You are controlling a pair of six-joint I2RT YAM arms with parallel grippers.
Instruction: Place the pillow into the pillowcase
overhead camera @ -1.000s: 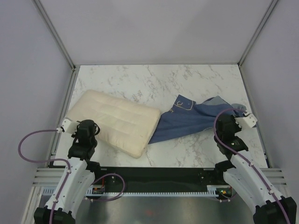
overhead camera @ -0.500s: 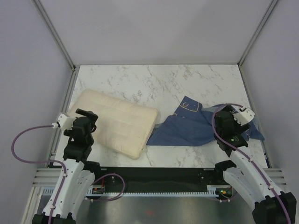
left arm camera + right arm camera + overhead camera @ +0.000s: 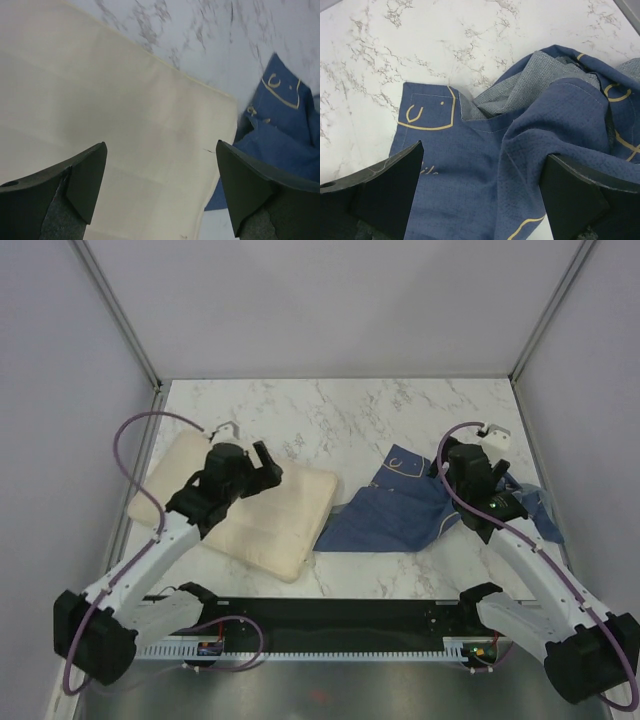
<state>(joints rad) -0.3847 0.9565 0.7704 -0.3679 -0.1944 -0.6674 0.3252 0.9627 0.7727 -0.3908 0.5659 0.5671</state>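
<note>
Denim-blue pillowcase (image 3: 395,520) lies crumpled on the right half of the table (image 3: 330,410). It sits differently from a second ago: the far-right flap has dropped toward the near right edge.

Pillow (image 3: 290,510) is on the left, flat, in about the same place and fully outside the case. Its right end is just beside the case's left corner.

Both arms have changed.
- A second ago both sat low near the front edge with jaws closed.
- Left gripper (image 3: 160,150) has now swung forward and hovers above the pillow's right half. Jaws are spread wide with nothing between them.
- Right gripper (image 3: 481,165) has moved up over the far part of the case. It is also released and empty, with only cloth visible below the gap.

Read: looks like a re-approach, no grasp made yet. Insertion hasn't started.

Right wrist view shows lighter grey lining (image 3: 540,75) at a fold. That is probably the mouth, though the opening edge can't be traced for sure.

Likely next need: right pinches one layer at that fold and lifts to open the mouth, left takes the pillow's right end. Risk is grabbing both layers.
</note>
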